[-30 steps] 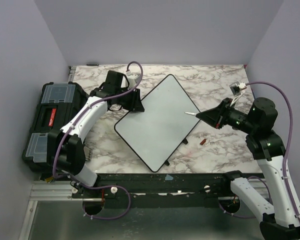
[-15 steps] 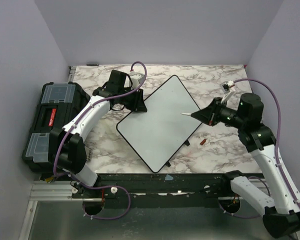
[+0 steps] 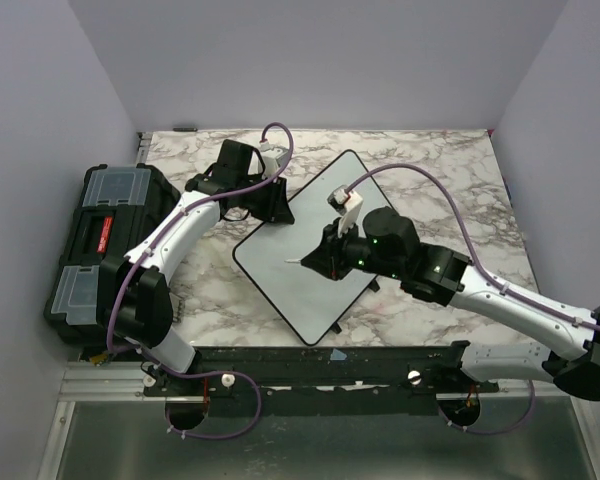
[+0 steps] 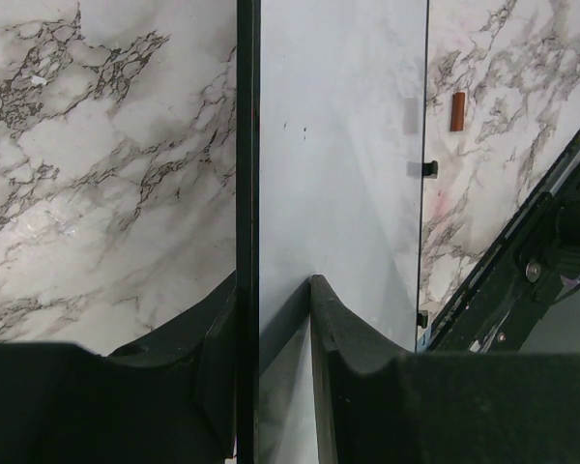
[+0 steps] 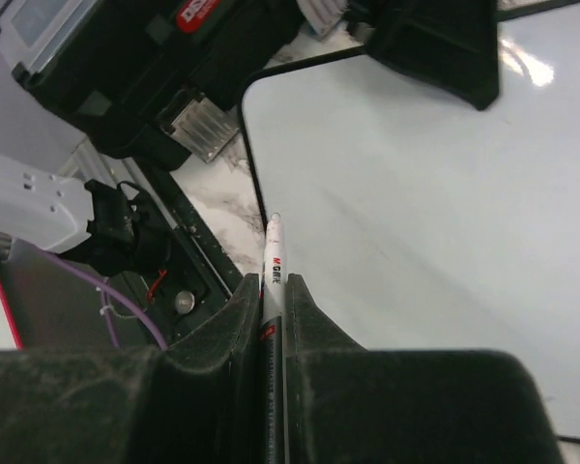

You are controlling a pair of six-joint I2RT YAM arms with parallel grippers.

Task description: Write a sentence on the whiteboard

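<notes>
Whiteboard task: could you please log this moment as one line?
left gripper: clamped on whiteboard edge | right gripper: holding marker, tip near board's left corner | writing: none visible

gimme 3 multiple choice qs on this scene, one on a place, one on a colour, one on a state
1. The black toolbox sits: A far left; B far right; C centre.
2. The arms' cables are: A green; B purple; C yellow.
3. The right pincer is: A open, empty; B shut on a marker; C shut on a cloth.
Answers: 1 A, it fills the overhead view's left side. 2 B, purple loops show overhead. 3 B, the wrist view shows it pinching the marker's barrel.
</notes>
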